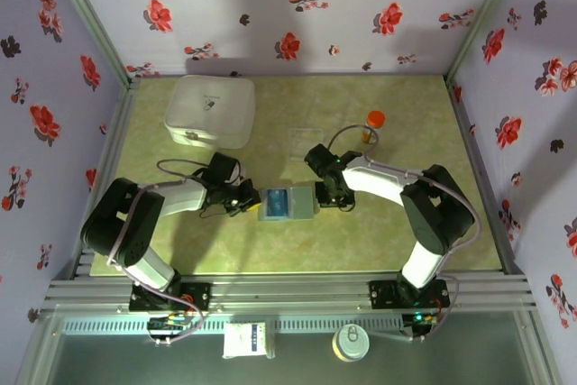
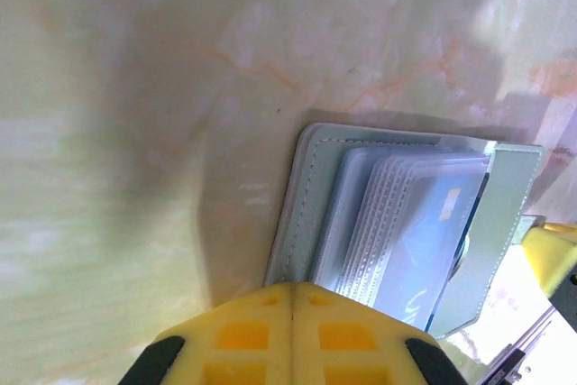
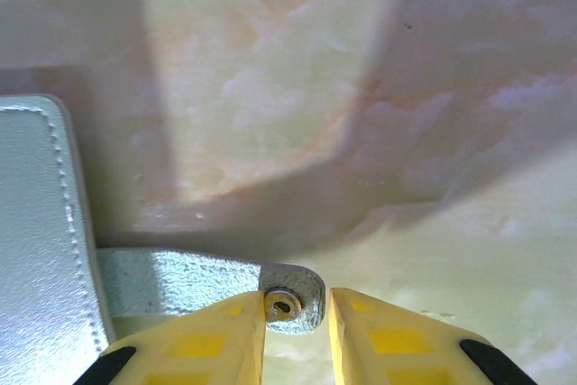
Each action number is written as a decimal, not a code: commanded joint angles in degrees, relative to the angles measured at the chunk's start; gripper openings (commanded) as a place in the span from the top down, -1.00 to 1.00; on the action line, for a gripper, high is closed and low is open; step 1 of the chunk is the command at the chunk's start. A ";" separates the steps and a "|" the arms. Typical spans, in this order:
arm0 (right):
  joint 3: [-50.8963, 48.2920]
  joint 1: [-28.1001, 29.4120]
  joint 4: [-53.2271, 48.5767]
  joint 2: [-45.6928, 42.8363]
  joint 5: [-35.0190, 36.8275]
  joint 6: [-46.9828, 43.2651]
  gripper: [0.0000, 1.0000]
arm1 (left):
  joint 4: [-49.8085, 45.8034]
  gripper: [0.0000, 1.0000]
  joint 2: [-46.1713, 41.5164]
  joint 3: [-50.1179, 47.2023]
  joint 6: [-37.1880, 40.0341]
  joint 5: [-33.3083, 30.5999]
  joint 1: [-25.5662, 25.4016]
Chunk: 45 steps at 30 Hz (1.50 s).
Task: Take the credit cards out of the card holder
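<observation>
Mid-table, the card holder (image 1: pixel 287 203) lies open, credit cards (image 2: pixel 424 223) in its sleeves
Closed left gripper (image 2: pixel 293 290) sits at its left edge; right gripper (image 3: pixel 297 299) has jaws slightly apart astride the tab (image 3: pixel 216 281); pin flat, pinch one card squarely

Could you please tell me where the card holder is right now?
In the top view the card holder lies open mid-table, between the left claw at its left edge and the right claw at its tab.

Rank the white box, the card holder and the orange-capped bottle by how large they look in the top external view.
Largest to smallest:
1. white box
2. card holder
3. orange-capped bottle
</observation>
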 commanded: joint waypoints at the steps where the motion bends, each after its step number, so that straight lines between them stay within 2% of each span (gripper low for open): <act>1: 0.52 -0.31 -0.50 -3.10 -1.34 1.71 0.45 | -4.18 0.90 -2.58 0.95 -0.43 -0.20 0.47; 8: 2.40 -0.13 -4.49 -5.36 -1.04 1.51 0.39 | -10.41 0.86 -4.81 4.88 1.82 -1.00 0.56; 16: 6.24 1.27 -5.18 -6.77 -2.33 1.81 0.39 | -10.72 0.88 -5.18 6.57 0.94 -1.04 -0.74; 25: 3.22 2.68 14.92 -2.60 -19.54 6.46 0.42 | -8.03 0.95 -1.90 7.64 0.12 -1.07 -3.33; 28: 1.95 2.62 20.09 -0.48 -21.63 7.84 0.48 | -7.62 0.96 -0.95 7.77 0.09 -1.26 -3.89; 38: -1.94 2.57 32.60 4.04 -29.15 10.52 0.48 | -6.17 0.99 2.00 6.89 0.59 -1.35 -4.27; 45: -3.36 2.59 33.06 4.69 -28.96 10.01 0.49 | -5.44 1.00 2.47 7.53 -0.16 -0.99 -4.62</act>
